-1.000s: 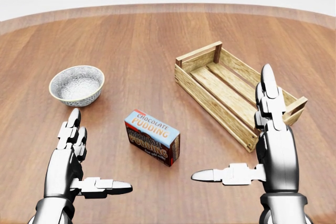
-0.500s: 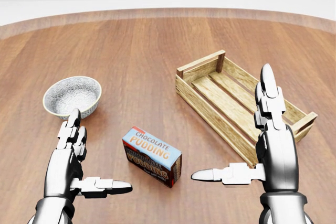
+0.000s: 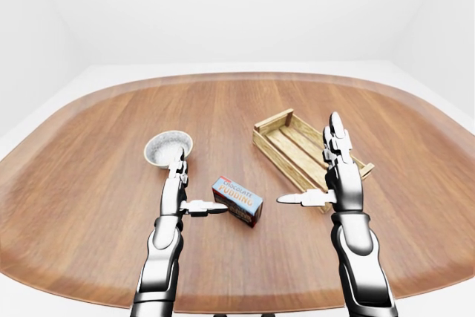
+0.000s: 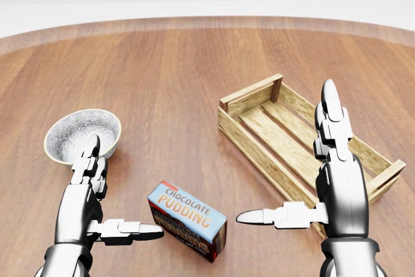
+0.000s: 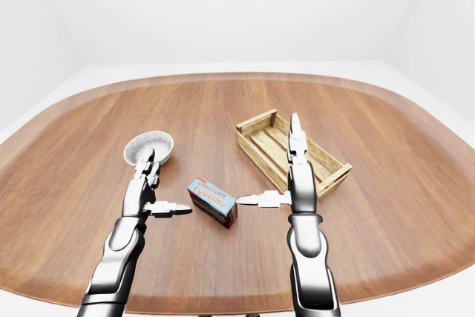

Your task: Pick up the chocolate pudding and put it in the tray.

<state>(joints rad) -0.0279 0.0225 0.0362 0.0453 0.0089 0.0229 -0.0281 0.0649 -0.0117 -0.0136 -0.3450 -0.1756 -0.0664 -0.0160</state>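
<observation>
The chocolate pudding [image 4: 187, 220] is a blue and brown box lying flat on the wooden table [image 4: 175, 69], low in the head view between my two hands. The tray [image 4: 254, 150] is an empty slatted wooden crate at the right. My left hand [image 4: 123, 186] stands open just left of the box, its thumb pointing at it without touching. My right hand [image 4: 285, 152] is open to the right of the box, fingers upright over the tray's near corner. Neither hand holds anything.
A speckled grey bowl [image 4: 82, 135] sits at the left, just beyond my left hand's fingertips [image 4: 91, 144]. The left-eye view shows the table's rounded edge [image 3: 245, 308] close below my arms, and white walls around.
The whole picture has shifted: box, bowl and tray slid down toward the bottom of the head view as the camera moved closer. The hands keep the same open pose.
</observation>
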